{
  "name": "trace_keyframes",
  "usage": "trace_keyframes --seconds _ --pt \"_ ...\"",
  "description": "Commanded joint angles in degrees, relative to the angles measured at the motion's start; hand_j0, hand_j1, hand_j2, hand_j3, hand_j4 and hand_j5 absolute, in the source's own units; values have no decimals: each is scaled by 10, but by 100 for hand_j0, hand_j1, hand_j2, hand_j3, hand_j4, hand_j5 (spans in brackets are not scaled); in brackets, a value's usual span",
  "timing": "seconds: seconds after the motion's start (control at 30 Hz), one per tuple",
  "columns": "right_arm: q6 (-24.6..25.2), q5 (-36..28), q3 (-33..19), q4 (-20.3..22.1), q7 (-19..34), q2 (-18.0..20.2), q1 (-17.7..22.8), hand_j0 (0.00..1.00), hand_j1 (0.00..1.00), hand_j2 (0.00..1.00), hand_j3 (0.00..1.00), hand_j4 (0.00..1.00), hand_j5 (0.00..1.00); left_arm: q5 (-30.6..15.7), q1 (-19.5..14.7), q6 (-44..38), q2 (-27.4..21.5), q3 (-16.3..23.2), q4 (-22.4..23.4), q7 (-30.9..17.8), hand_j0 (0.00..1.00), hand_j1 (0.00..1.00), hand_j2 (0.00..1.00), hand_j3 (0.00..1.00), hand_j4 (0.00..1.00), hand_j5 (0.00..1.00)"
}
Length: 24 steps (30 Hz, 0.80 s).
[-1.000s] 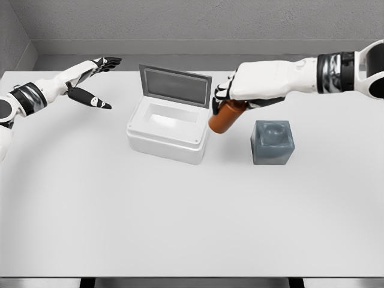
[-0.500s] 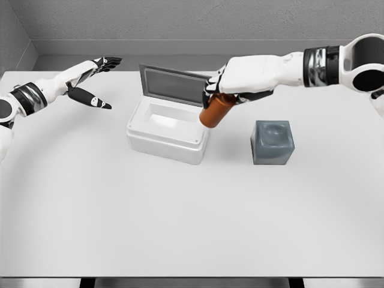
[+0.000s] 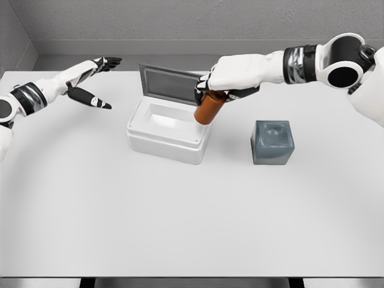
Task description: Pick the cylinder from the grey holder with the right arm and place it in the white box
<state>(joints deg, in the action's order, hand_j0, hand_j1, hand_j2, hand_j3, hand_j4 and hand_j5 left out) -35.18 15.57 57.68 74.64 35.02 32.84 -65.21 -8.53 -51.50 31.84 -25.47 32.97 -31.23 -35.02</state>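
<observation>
The right hand (image 3: pixel 217 84) was curled tight around the top of the orange cylinder (image 3: pixel 208 108), holding it tilted over the right rim of the white box (image 3: pixel 167 129) at upper centre; the grey holder (image 3: pixel 272 142) sat apart at centre right, and the left hand (image 3: pixel 90 81) hung spread at upper left

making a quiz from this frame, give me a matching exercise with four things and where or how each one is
Things:
1. cylinder
2. grey holder
3. white box
4. left hand

States:
A. empty, on the table right of the box
B. fingers spread, holding nothing, far left
C. lid up, nothing visible inside
D. tilted, gripped by the right hand over the box's right edge

Pairs: 1-D, 2-A, 3-C, 4-B
</observation>
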Motion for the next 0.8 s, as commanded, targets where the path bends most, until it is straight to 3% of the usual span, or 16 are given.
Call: trace_keyframes --seconds 0.0,0.27,0.5,0.67,0.77 --pt "2 3 0 -14 0 -14 0 43 43 43 43 43 43 -4 -1 -1 0 -2 -1 0 100 100 100 100 100 100" --pt "2 16 0 -50 0 -45 -9 43 43 43 43 43 43 -4 0 -1 0 -2 -1 0 100 100 100 100 100 100" --pt "2 16 0 -52 0 -46 -10 45 45 45 45 45 45 -4 0 -1 0 -1 -1 0 100 100 100 100 100 100" --pt "2 22 -2 -53 0 -47 -8 53 53 53 53 53 53 -4 0 -1 0 -1 -1 0 100 100 100 100 100 100" --pt "2 27 -5 -53 0 -47 -7 64 64 64 64 64 64 -4 0 -1 0 -1 -1 0 100 100 100 100 100 100"
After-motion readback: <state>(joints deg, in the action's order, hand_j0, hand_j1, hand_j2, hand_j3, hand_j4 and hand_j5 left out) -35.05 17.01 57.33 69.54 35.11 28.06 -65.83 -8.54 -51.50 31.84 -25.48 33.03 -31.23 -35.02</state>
